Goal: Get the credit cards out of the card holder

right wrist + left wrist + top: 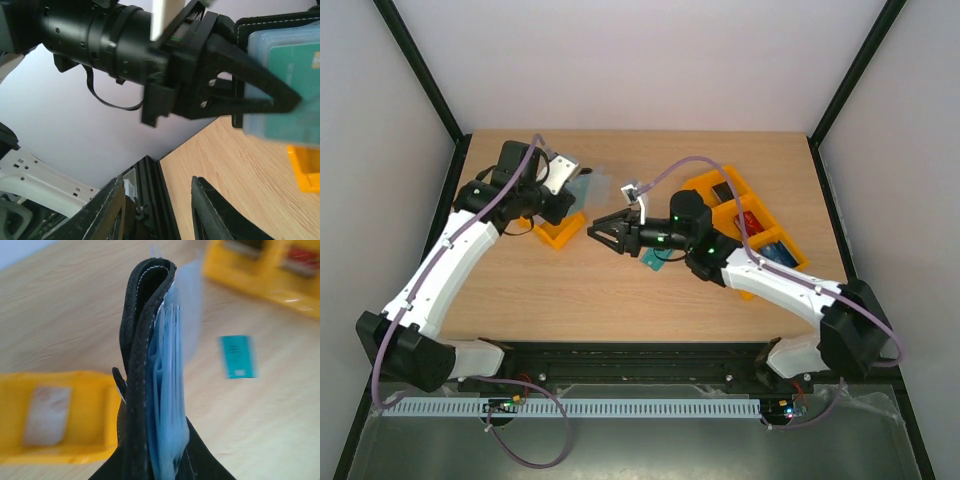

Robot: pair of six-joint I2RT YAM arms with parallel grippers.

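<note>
My left gripper (575,190) is clamped on the wallet (142,365), holding it off the table (620,300) at the upper left of the overhead view. In my left wrist view the wallet stands edge-on at mid-frame, with its black cover on the left and its blue-grey sleeves fanned out on the right. A teal card (292,62) sits in those sleeves, at the right edge of my right wrist view. A loose card (237,356) lies flat on the wood, right of centre in the left wrist view. My right gripper (598,233) is at mid-frame overhead, jaws apart and holding nothing, pointed left toward the wallet. A small tray (75,382) with a pale plate (45,410) in it sits lower left in the left wrist view.
</note>
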